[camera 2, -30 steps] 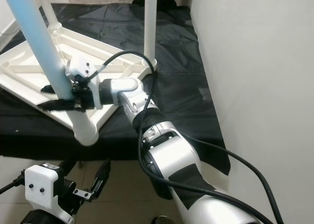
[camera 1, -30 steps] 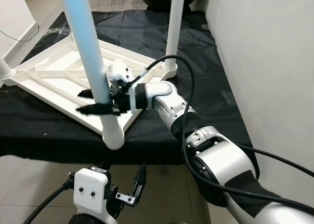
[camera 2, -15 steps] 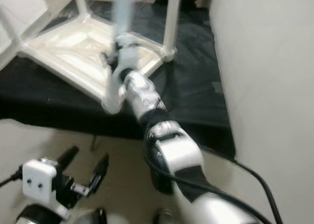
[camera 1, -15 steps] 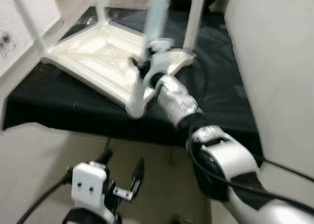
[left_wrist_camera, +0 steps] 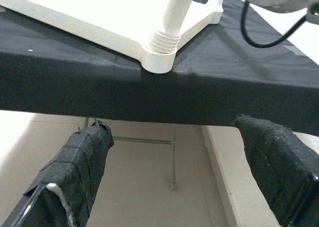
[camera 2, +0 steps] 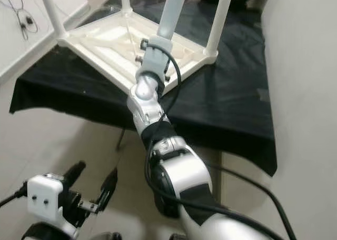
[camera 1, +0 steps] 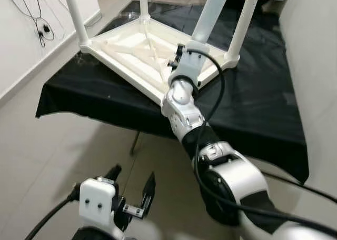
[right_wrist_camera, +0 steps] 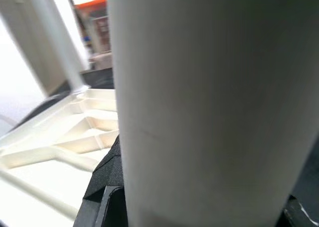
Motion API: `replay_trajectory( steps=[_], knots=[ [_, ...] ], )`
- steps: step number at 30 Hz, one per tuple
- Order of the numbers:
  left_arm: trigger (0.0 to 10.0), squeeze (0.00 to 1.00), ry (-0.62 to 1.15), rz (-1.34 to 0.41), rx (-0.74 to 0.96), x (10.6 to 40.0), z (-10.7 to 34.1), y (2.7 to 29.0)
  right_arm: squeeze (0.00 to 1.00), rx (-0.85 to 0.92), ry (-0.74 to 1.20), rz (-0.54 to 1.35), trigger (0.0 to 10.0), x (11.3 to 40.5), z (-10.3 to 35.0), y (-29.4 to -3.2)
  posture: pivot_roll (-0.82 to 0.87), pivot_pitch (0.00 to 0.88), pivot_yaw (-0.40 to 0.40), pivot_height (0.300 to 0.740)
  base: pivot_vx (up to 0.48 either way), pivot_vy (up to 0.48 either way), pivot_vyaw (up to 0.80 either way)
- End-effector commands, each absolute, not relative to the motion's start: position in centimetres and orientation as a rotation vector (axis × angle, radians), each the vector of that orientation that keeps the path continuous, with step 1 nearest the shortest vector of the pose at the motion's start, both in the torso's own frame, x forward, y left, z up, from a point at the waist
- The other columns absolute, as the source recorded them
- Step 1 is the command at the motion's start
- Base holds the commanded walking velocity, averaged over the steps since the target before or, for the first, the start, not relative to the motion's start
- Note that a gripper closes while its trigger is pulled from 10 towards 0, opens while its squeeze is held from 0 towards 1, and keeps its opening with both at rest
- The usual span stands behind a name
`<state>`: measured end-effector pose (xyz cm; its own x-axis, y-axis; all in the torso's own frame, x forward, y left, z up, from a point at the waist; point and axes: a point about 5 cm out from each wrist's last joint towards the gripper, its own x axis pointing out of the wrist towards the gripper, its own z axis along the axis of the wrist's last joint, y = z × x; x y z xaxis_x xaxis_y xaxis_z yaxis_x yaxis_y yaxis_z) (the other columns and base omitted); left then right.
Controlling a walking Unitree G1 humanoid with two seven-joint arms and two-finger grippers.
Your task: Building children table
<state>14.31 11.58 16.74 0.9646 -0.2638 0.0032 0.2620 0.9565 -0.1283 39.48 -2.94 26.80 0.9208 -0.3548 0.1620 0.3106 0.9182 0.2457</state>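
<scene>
A white children's table top (camera 1: pixel 129 46) lies upside down on a black-covered bench (camera 1: pixel 258 108), with its legs standing up. My right arm reaches forward to the near corner. There my right gripper (camera 1: pixel 178 56) is shut around the pale leg (camera 1: pixel 211 11) just above its socket. In the right wrist view that leg (right_wrist_camera: pixel 199 107) runs between the black fingers (right_wrist_camera: pixel 107 184). My left gripper (camera 1: pixel 131 179) hangs low over the floor in front of the bench, open and holding nothing. The left wrist view looks past its fingers (left_wrist_camera: pixel 75 167) at the threaded corner socket (left_wrist_camera: pixel 162 50).
Three more white legs stand at the other corners, one of them at the right (camera 1: pixel 243 21). A pale wall (camera 1: pixel 316 66) runs along the right of the bench. Cables (camera 1: pixel 39 21) hang on the left wall. Tiled floor (camera 1: pixel 63 145) lies in front.
The camera has pulled back and now shows the whole bench and floor. My right gripper stays on the near leg. The left gripper is still low and open.
</scene>
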Motion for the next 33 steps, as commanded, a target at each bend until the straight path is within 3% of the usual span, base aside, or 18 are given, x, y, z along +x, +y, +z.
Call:
replay_trajectory(
  steps=[1, 7, 11, 15, 21, 22, 31, 32, 33],
  knots=[
    [10.0, 0.0, 0.031, -0.265, -0.125, 14.1, 16.5, 11.6, 0.0, 0.051, 0.005, -0.509, 10.0, 39.4, 21.1, -5.1, 0.12, 0.239, -0.057, 0.74, 0.0, 0.0, 0.0],
    [10.0, 0.0, 0.029, -0.264, -0.125, 14.1, 16.5, 11.6, 0.0, -0.013, -0.026, -0.633, 10.0, 39.1, 21.8, -5.4, 0.13, 0.234, -0.06, 0.74, 0.0, 0.0, 0.0],
    [10.0, 0.0, 0.028, -0.267, -0.122, 14.2, 16.5, 11.5, 0.0, -0.042, -0.062, -0.771, 10.0, 39.4, 23.1, -7.0, 0.14, 0.226, -0.06, 0.74, 0.0, 0.0, 0.0],
    [10.0, 0.0, 0.024, -0.265, -0.119, 14.4, 16.5, 11.6, 0.0, 0.024, -0.038, -0.798, 10.0, 39.6, 23.3, -7.8, 0.14, 0.214, -0.062, 0.74, 0.0, 0.0, 0.0],
    [10.0, 0.0, 0.014, -0.27, -0.112, 14.8, 16.3, 11.7, 0.0, 0.244, -0.048, -0.586, 10.0, 40.4, 25.1, -6.8, 0.13, 0.181, -0.056, 0.74, 0.0, 0.0, 0.0],
    [10.0, 0.0, 0.008, -0.269, -0.113, 15.3, 16.2, 11.8, 0.0, 0.363, -0.095, -0.494, 10.0, 40.6, 27.1, -6.3, 0.12, 0.162, -0.054, 0.74, 0.0, 0.0, 0.0],
    [10.0, 0.0, 0.005, -0.268, -0.116, 15.9, 15.9, 12.0, 0.0, 0.466, -0.198, -0.313, 10.0, 40.8, 30.0, -5.7, 0.11, 0.143, -0.046, 0.74, 0.0, 0.0, 0.0],
    [10.0, 1.0, 0.005, -0.26, -0.079, 16.7, 15.8, 12.1, 0.0, 0.505, -0.285, -0.113, 10.0, 40.3, 31.6, -4.8, 0.09, 0.118, -0.032, 0.74, 0.0, 0.0, 0.0],
    [10.0, 1.0, -0.002, -0.257, -0.058, 17.3, 15.9, 12.2, 0.0, 0.526, -0.353, 0.051, 10.0, 39.6, 32.6, -4.1, 0.09, 0.117, -0.031, 0.74, 0.0, 0.0, 0.0]
  ],
)
